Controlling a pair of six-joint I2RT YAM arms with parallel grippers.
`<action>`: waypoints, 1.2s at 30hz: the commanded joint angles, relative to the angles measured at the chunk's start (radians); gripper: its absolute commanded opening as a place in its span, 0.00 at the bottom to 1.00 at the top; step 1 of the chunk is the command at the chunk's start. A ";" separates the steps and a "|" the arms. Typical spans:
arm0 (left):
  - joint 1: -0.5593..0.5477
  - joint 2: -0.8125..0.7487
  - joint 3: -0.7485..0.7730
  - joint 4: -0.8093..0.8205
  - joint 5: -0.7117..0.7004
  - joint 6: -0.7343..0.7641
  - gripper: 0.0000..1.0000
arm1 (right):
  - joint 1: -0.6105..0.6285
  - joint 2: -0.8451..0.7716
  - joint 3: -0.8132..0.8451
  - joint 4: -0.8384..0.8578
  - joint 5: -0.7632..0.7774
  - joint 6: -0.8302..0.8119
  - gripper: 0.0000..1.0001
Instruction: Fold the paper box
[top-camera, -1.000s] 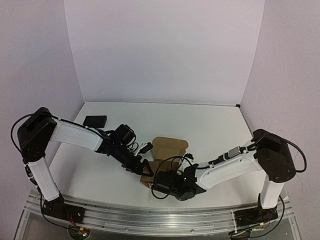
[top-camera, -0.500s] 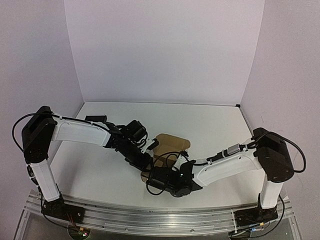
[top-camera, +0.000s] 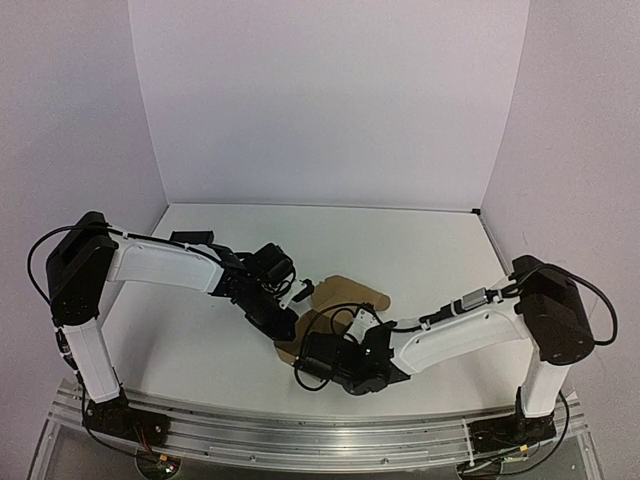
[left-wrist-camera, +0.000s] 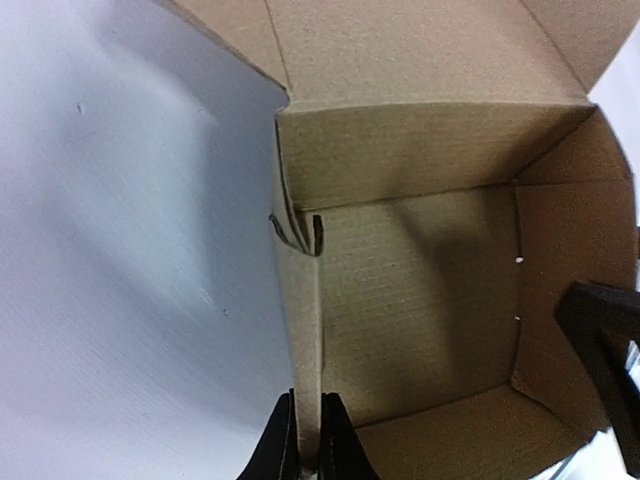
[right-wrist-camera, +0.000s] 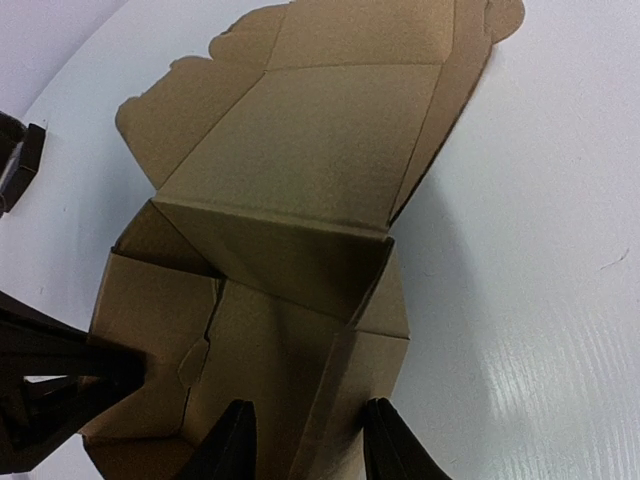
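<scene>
I have the half-formed box (right-wrist-camera: 300, 140) between both arms.
Left end effector (left-wrist-camera: 308, 445) clamped on one wall; right end effector (right-wrist-camera: 308, 425) apart, straddling another.

free: table (top-camera: 430, 250) far right | obstacle: paper box (top-camera: 350, 293) (centre, near edge) | black block (top-camera: 192, 238) far left

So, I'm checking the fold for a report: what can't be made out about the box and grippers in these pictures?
Top view: the left arm and right arm cover the near half of the paper box.
Right wrist view: the right gripper straddles a wall; contact unclear.
Left wrist view: the left gripper pinches a wall; the box's outer sides are hidden.
Top view: the black object, partly behind the left arm, is too small to identify.
</scene>
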 joint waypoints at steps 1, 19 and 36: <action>-0.006 0.006 0.024 -0.027 -0.039 0.055 0.00 | -0.002 -0.098 -0.031 -0.003 0.000 -0.054 0.42; -0.006 -0.089 -0.035 -0.008 -0.159 0.444 0.00 | -0.044 -0.765 -0.552 0.065 -0.141 -0.136 0.72; -0.006 -0.015 -0.006 -0.066 -0.117 0.645 0.00 | -0.629 -0.722 -0.632 0.309 -0.860 -0.506 0.90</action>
